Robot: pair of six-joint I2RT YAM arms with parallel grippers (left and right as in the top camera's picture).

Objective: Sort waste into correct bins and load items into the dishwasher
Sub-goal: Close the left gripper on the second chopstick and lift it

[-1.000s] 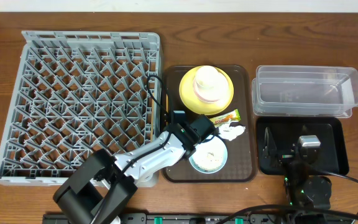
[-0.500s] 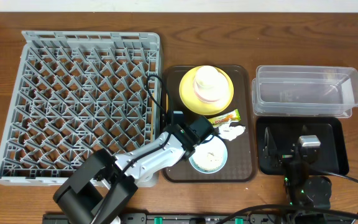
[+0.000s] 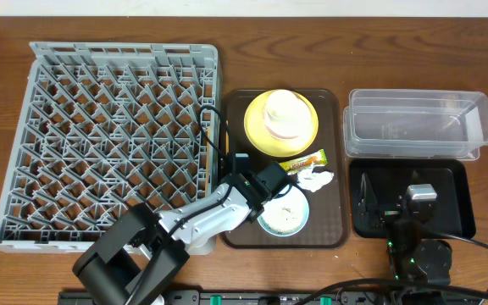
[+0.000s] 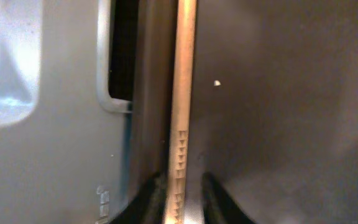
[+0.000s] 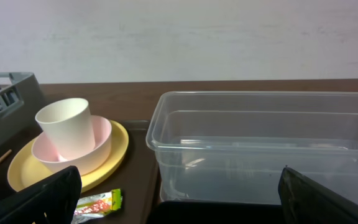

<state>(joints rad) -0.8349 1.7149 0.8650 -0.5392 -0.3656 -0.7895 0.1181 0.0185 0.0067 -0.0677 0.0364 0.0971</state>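
Observation:
In the left wrist view a wooden chopstick (image 4: 184,93) lies lengthwise on the brown tray (image 4: 278,93), beside the dishwasher's grey wall (image 4: 55,124). My left gripper (image 4: 184,200) straddles its near end. The jaws stand slightly apart, with a gap on the right side. Overhead, my left gripper (image 3: 237,165) is at the tray's left edge. The yellow plate (image 3: 257,127) carries a bowl (image 3: 271,129) and white cup (image 3: 283,106). The wrapper (image 3: 303,161), tissue (image 3: 316,178) and a light blue bowl (image 3: 284,216) with scraps lie nearby. My right gripper (image 5: 188,205) is wide open and holds nothing.
The dishwasher rack (image 3: 100,135) fills the table's left. The clear tub (image 3: 418,123) stands at the back right, and the black tray (image 3: 456,212) in front of it has my right gripper (image 3: 415,188) resting over it. A crumb (image 4: 217,82) lies on the brown tray.
The head of my left arm has shifted slightly toward the table's front. The right arm and the dishes have not moved.

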